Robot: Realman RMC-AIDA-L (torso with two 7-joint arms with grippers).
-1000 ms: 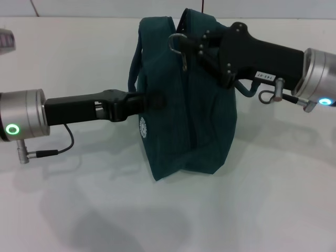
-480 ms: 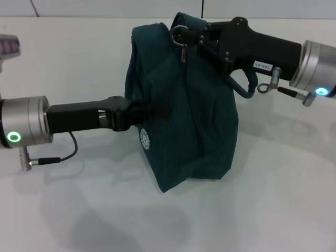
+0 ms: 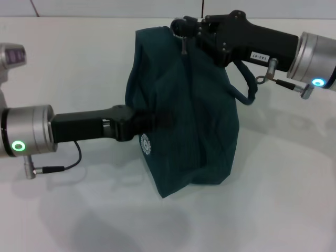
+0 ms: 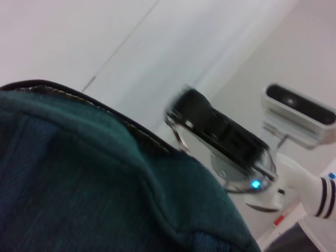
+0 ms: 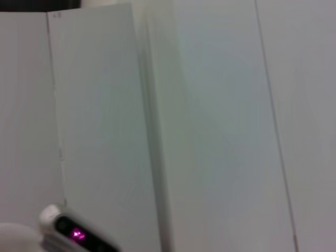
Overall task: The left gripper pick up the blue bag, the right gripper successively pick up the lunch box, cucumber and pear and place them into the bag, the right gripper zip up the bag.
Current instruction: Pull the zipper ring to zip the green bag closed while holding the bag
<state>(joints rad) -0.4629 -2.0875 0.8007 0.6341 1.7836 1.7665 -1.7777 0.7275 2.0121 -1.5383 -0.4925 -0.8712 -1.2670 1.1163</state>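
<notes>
One white table [image 3: 79, 63] carries everything here, and the biggest thing on it is the bag [image 3: 189, 115], a dark teal-blue cloth bag standing upright near the middle, bulging and creased, its base on the table. A small round white emblem [image 3: 145, 144] sits low on the side facing the left arm. A silver metal ring with a zip pull [image 3: 182, 39] hangs at the top edge of the bag.

The left pincer [image 3: 149, 119] reaches in level from the left and presses into the bag's side, closed on a fold of the cloth. The right pincer [image 3: 184, 29] comes in from the right at the bag's top, by the ring; its fingers are closed there.
</notes>
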